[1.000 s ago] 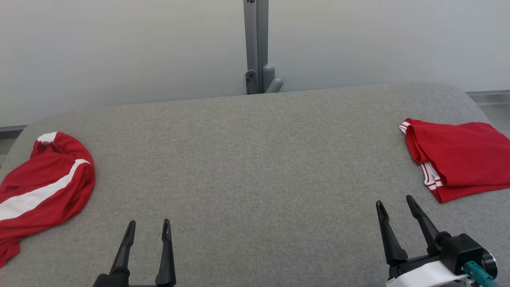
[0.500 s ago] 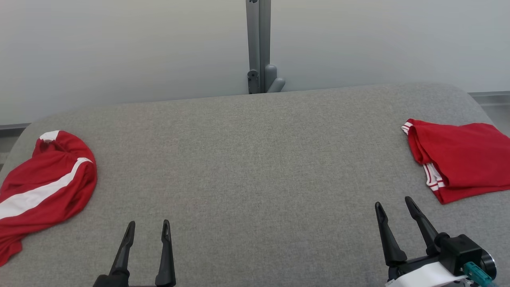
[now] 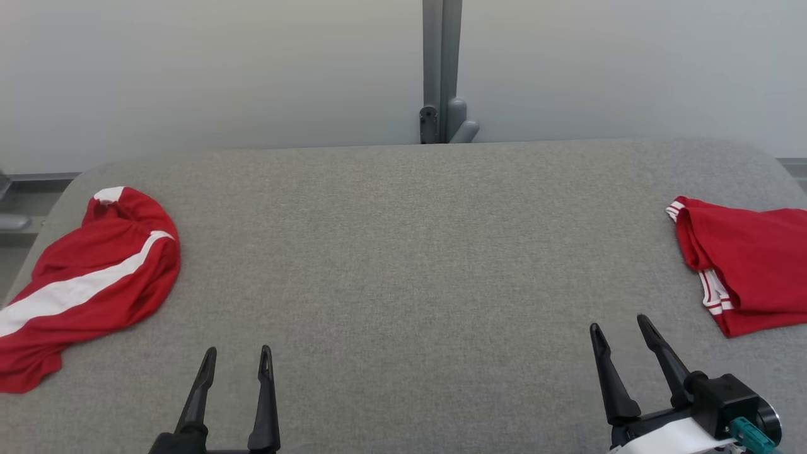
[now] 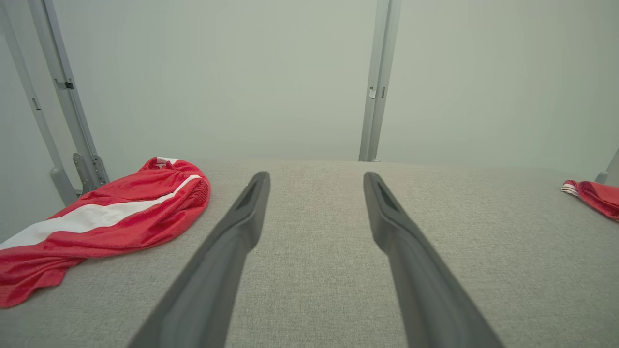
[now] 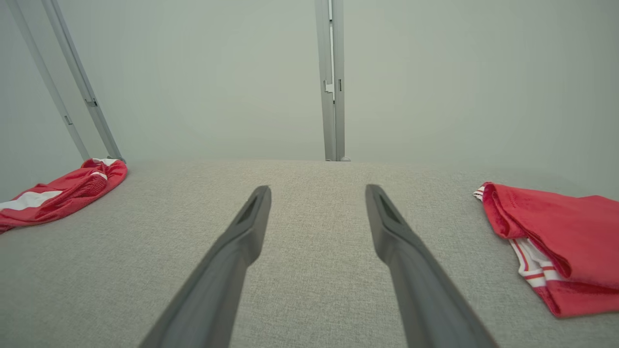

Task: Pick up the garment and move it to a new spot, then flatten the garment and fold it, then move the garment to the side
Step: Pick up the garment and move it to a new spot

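The robot's head camera is swinging toward its own left, bringing the crumpled red garment (image 3: pixel 88 277), white-striped, further into frame at the left end of the grey counter (image 3: pixel 403 252). A folded red garment (image 3: pixel 750 265) is sliding toward the picture's right edge. Neither cloth is itself moving; the grey post (image 3: pixel 441 63) behind, nearer centre a second ago, is shifting with them. The left gripper (image 3: pixel 238 350) and right gripper (image 3: pixel 618 323) are hovering over the near counter, fingers spread wide and holding nothing, placed as before. The turn is suggesting the crumpled piece is the next pickup, with no reach begun.
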{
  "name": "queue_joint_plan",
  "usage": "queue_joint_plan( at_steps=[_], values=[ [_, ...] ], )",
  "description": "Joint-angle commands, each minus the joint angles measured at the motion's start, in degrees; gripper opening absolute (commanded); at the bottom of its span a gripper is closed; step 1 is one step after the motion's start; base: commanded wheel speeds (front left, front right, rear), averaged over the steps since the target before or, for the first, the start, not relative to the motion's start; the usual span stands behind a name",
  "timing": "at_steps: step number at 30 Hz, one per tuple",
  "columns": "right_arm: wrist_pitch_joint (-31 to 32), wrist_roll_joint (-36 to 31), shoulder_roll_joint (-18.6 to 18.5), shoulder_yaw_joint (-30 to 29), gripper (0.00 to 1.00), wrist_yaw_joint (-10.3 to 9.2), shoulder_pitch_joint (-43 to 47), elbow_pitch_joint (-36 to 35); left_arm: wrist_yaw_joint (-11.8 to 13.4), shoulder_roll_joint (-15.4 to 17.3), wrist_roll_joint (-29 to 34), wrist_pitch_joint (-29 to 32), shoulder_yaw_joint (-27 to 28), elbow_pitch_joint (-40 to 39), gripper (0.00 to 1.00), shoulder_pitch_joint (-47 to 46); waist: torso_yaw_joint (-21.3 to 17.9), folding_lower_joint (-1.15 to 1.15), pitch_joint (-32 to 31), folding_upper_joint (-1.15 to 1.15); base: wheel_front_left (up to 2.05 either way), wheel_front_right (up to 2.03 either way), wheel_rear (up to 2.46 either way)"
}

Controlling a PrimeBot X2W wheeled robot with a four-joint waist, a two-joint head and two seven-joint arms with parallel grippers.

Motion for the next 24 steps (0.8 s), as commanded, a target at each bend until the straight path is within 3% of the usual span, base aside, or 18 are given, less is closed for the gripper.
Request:
queue_joint_plan(
  at_steps=[1,24],
  values=[
    [-0.2,0.3,0.1,0.2,1.0,-0.05,0.5,-0.2,0.0,0.1,-0.5,0.1,0.2,-0.1,1.0,-0.7,2.6,0.0,0.4,0.0,0.0,0.0,0.0],
    [-0.2,0.9,-0.4,2.6,1.0,-0.05,-1.3,0.2,2.0,0.1,-2.3,0.1,0.1,-2.1,1.0,-1.5,19.4,0.0,2.7,0.0,0.0,0.0,0.0]
  ],
)
